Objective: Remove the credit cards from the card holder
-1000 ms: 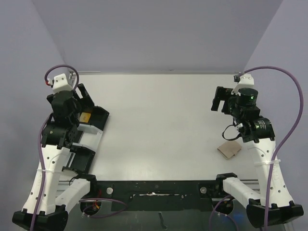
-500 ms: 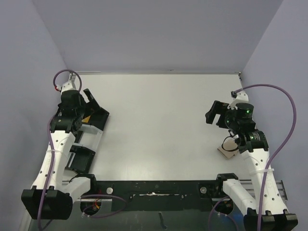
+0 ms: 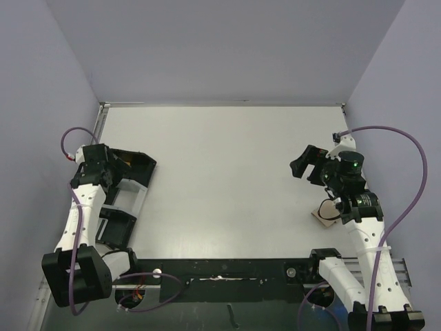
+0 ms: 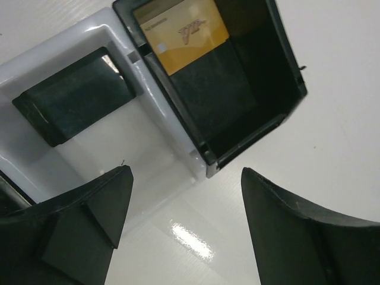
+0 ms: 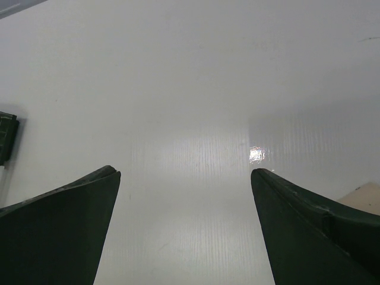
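The card holder (image 3: 326, 213) is a flat tan piece on the table at the right, partly under my right arm. Its corner (image 5: 363, 196) shows at the right edge of the right wrist view. My right gripper (image 3: 303, 164) hangs open over bare table, left of and beyond the holder, nothing between its fingers (image 5: 184, 172). My left gripper (image 3: 112, 160) is open and empty over the tray at the left (image 4: 187, 172). A yellow-orange card (image 4: 181, 32) lies in the tray's black end compartment. No light blue-grey card shows.
The black-and-white tray (image 3: 140, 195) with three compartments lies along the table's left side. Its white middle compartment (image 4: 148, 136) holds a dark block (image 4: 74, 101). The tray's dark edge (image 5: 6, 138) shows far left in the right wrist view. Purple walls close the back and sides.
My left arm has come slightly nearer and dropped low over the tray, its jaws a little narrower. My right gripper has slid slightly left and nearer.
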`<state>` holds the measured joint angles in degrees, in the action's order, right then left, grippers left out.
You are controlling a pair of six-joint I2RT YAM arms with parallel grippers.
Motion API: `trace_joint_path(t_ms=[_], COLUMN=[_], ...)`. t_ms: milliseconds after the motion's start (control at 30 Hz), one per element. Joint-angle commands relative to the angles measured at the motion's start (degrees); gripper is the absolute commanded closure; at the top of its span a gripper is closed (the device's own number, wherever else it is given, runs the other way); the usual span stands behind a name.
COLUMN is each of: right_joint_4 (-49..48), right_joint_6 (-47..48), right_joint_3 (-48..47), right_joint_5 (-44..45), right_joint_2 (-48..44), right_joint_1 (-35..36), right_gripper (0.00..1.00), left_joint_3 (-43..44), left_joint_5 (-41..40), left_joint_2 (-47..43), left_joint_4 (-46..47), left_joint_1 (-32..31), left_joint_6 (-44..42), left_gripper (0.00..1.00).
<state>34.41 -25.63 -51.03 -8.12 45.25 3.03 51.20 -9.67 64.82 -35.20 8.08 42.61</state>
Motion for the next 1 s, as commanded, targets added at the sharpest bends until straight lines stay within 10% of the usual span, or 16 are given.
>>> trace_joint_path(t_ms=[0,333,967], right_joint_4=[-3.4,-3.6,-2.5], right_joint_6=[-1.8,-3.1,-4.0], right_joint_3=[-0.2,-0.5,1.4], right_joint_5=[-1.2,-2.7,-1.3], right_joint_2=[0.1,1.3,0.9], right_joint_1=[-0.5,-0.5,-0.5], right_gripper=[0.02,0.02,0.03], left_joint_3=[-1.4,0.0,-0.9], left_joint_5=[0.8,1.9,14.0], left_joint_2=[2.0,10.7,15.1], left_joint_4=[5.1,9.8,15.2], left_joint_1=[2.9,3.8,2.6], left_joint_6=[3.8,4.2,3.6], left_gripper=[0.29,0.35,0.76])
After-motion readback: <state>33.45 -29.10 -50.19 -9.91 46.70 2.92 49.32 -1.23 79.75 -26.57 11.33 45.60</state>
